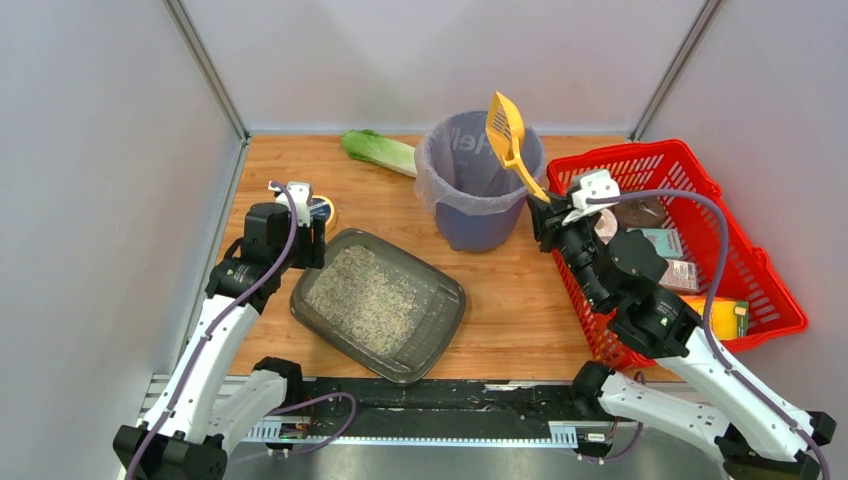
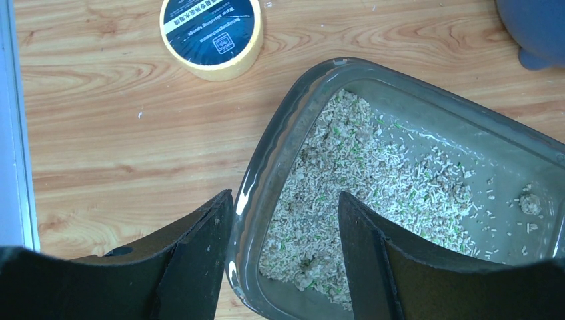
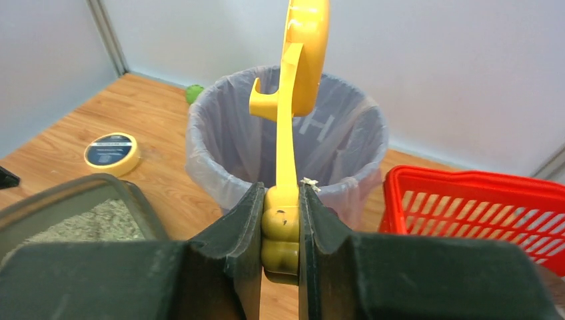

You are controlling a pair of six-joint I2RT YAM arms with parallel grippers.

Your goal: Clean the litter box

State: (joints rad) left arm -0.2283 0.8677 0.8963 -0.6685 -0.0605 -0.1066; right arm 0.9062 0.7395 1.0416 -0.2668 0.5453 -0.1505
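Two arms up. L gripper [image 2: 286,200] at left side of table, jaws apart, hovering well above table by far-left rim of litter box [image 1: 440,340], rim not pinched. Tape roll [image 2: 210,33] just beyond it, near left edge. Litter box sits centre-left, close to near edge, turned diagonal. Litter is heaped twd its left half, right end mostly bare w/ a small clump [image 2: 530,203]. Lettuce [image 1: 380,150] lies at far edge. Bin [image 1: 470,215] mid far edge, clear bag liner; contents can't tell. R gripper [image 3: 280,193] clamped on handle of yellow scoop [image 3: 293,133], scoop head up over bin. Red basket [image 1: 630,152] at right edge, holds a few packets, partly hidden by R arm.
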